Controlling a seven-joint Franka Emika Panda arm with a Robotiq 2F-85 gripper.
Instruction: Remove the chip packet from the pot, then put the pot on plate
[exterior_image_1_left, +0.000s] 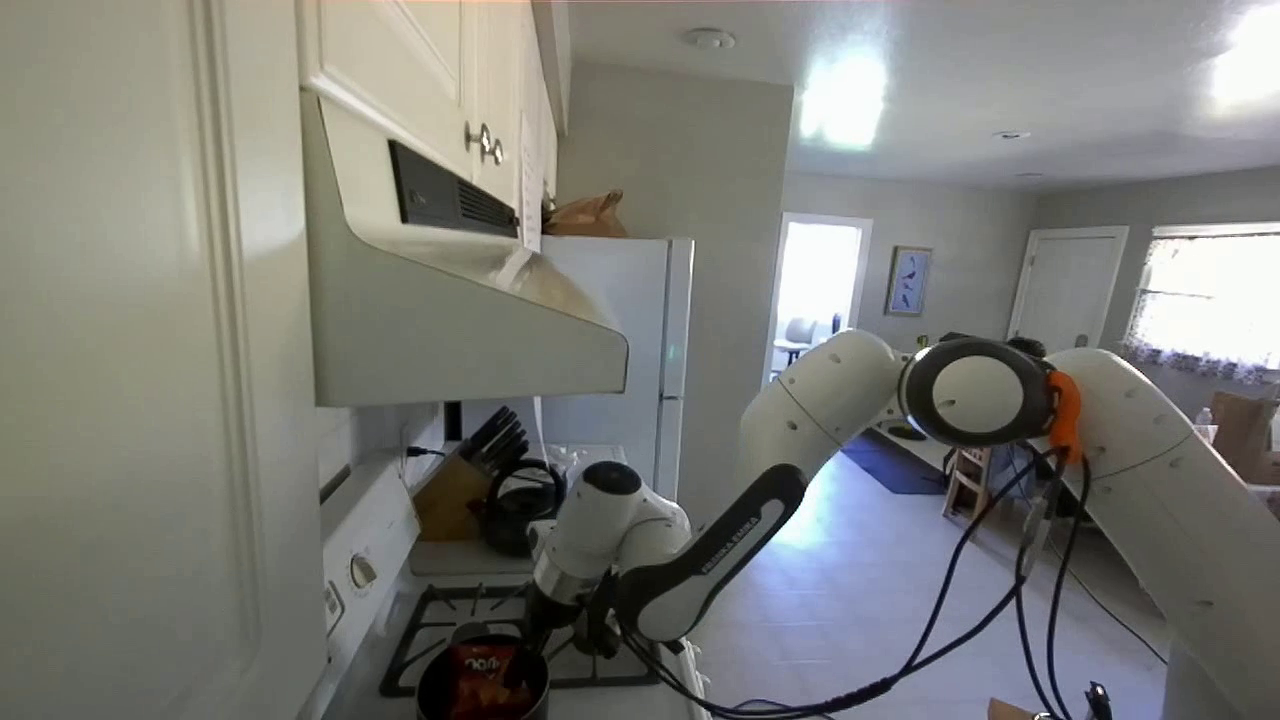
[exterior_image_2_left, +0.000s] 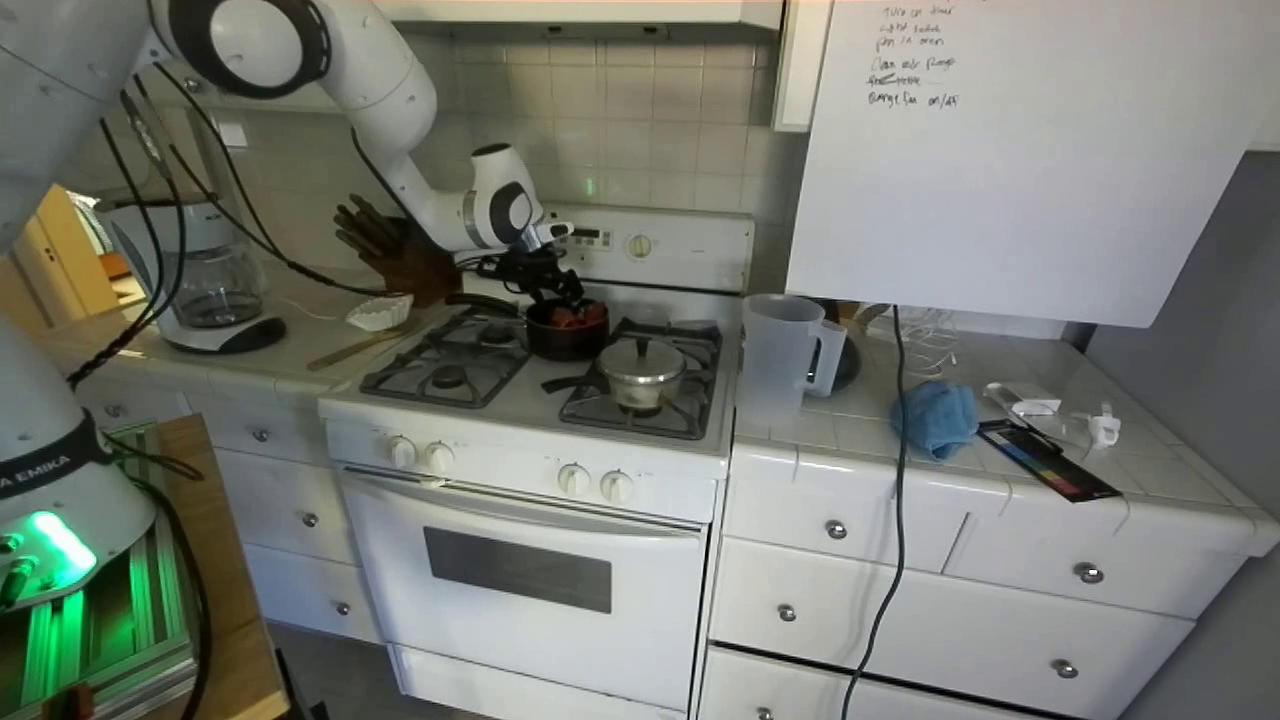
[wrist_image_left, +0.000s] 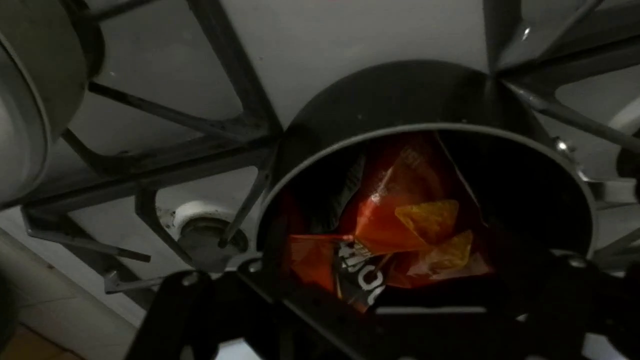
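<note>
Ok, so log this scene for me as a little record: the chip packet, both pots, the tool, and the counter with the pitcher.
chip packet: red, inside the dark pot, not yet removed
dark pot: uncovered, on the stove
lidded pot: light-coloured, near the dark pot, also on the stove
tool: at the dark pot's mouth; too dark to tell whether it grips the chip packet
counter: holds a translucent pitcher and a blue cloth

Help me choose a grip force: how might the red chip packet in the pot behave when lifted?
The chip packet will probably bend and crumple easily, given its folds and creases. It may be slippery, as the glossy highlights suggest. It could rub against the pot going up, since it sits inside.
</note>
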